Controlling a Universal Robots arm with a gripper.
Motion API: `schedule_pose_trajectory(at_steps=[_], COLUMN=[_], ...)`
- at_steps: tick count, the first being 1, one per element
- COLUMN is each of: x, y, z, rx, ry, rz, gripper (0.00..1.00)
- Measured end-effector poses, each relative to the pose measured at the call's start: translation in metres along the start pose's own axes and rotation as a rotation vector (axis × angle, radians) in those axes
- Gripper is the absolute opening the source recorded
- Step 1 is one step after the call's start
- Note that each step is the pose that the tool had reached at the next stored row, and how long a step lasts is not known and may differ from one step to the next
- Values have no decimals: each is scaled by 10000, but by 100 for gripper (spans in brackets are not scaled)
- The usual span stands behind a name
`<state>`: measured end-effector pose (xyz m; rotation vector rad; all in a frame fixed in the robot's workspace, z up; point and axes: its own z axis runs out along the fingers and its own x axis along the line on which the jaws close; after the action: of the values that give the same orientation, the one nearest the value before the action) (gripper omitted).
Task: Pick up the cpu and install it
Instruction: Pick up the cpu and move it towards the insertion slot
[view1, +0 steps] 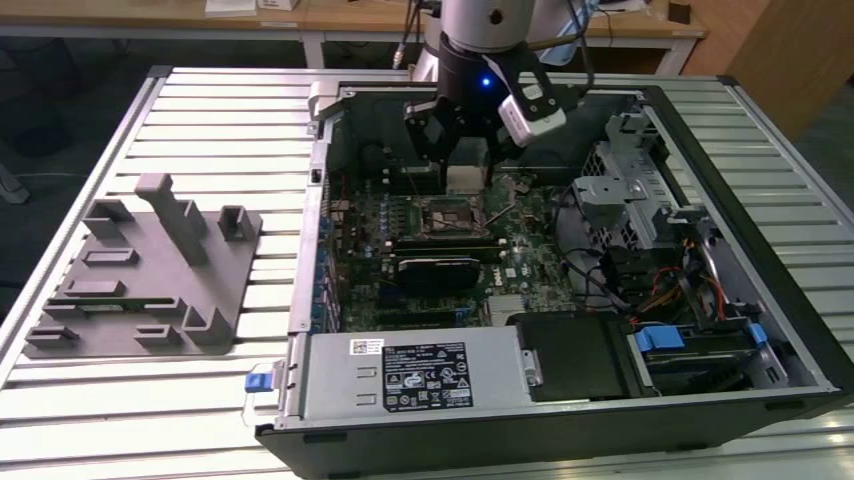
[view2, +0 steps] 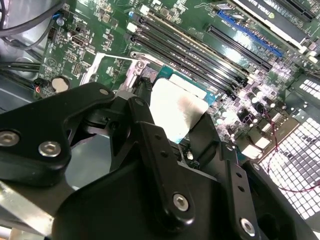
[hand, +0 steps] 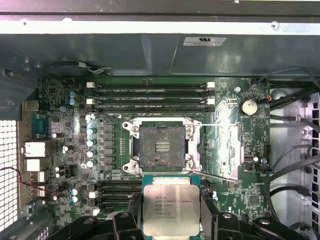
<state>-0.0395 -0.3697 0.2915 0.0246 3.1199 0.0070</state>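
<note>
The cpu (hand: 171, 206), a flat square chip with a silvery top, is clamped between the black fingers (hand: 131, 220) of my gripper (hand: 171, 218), which is shut on it. It hangs above the green motherboard, just off one side of the socket (hand: 161, 146), whose frame is open and whose contact field is bare. In the second wrist view the cpu (view2: 176, 109) shows bright between the two fingers (view2: 144, 97). In the exterior view my gripper (view1: 463, 172) reaches down into the open computer case, with the cpu (view1: 463, 179) a little beyond the socket (view1: 449, 216).
Memory slots (hand: 150, 97) run along the socket's far side. A grey fixture plate with blocks (view1: 147, 270) lies on the slatted table at the exterior view's left. The power supply (view1: 414, 375), drive cage (view1: 627, 190) and cables (view1: 667, 290) crowd the case.
</note>
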Motion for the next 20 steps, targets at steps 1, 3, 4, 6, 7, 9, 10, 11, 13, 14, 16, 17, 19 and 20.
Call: schedule_pose_trajectory(at_steps=[1,3,4,6,7,9,10,11,13,14,16,17,19,20], x=[0,0,1,1,1,2,2,2,3,3,3,3,5,5], y=[3,9,11,15,17,17,17,17,17,17,17,18,19,20], z=[4,12,16,23,27,35,40,44,48,49,54,57,65,68], rx=[-9,-24,-31,-42,-49,-61,-66,-68,-66,-66,-74,-77,-77,-77], ry=[0,1,1,2,2,2,2,2,4,4,2,1,2,2], rz=[-26,-82,-108,-155,-173,-188,-191,-191,-192,-191,-191,-191,-191,-191], gripper=[55,55,55,55,55,55,55,55,55,55,55,55,55,55])
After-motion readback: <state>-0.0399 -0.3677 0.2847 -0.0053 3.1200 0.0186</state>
